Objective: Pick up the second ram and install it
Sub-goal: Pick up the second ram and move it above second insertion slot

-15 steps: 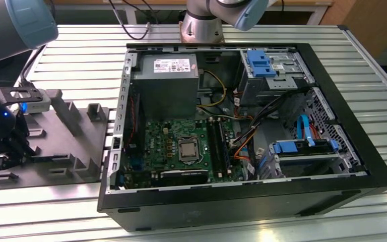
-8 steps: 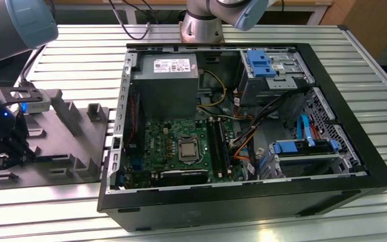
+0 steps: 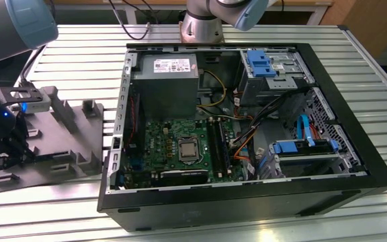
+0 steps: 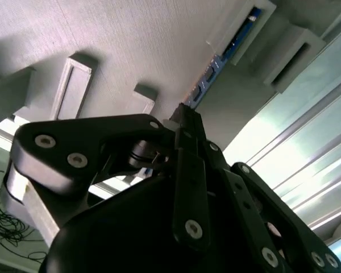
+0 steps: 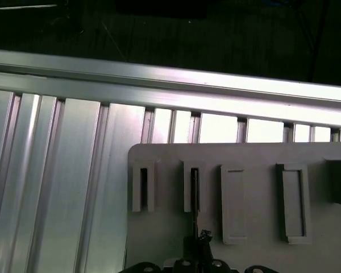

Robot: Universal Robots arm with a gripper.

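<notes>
Second ram (image 4: 213,71) stands on edge in a slot of the grey holder tray (image 4: 131,40), just ahead of the hand (image 4: 184,114), whose fingers are pinched narrow.

Use the open computer case (image 3: 247,201) as your reference. Inside it, locate the grey power supply (image 3: 167,83), the green motherboard (image 3: 159,138) adjoining it, the processor (image 3: 188,149) mounted on that board, and the blue drive brackets (image 3: 259,63). Just beside the case, toward the exterior view's left, the grey holder tray (image 3: 72,136) lies on the slatted aluminium table (image 3: 46,212).
</notes>
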